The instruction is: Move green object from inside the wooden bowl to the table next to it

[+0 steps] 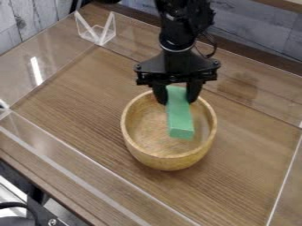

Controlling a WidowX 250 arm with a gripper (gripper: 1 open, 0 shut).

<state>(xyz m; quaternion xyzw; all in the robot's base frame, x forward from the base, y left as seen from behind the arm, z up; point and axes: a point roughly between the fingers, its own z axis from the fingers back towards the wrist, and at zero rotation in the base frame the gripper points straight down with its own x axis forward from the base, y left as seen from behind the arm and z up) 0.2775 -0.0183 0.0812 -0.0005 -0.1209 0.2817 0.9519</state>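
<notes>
A bright-green block (179, 113) hangs nearly upright over the inside of the round wooden bowl (141, 148), its lower end down between the bowl's walls. My black gripper (176, 90) points downward and is shut on the block's upper end, directly above the bowl's right half. The brown wood-grain table (83, 93) lies all around the bowl.
Clear acrylic walls (41, 66) run along the table's edges. A small clear wire-like stand (97, 28) sits at the back left. The arm (183, 26) rises from the gripper toward the back.
</notes>
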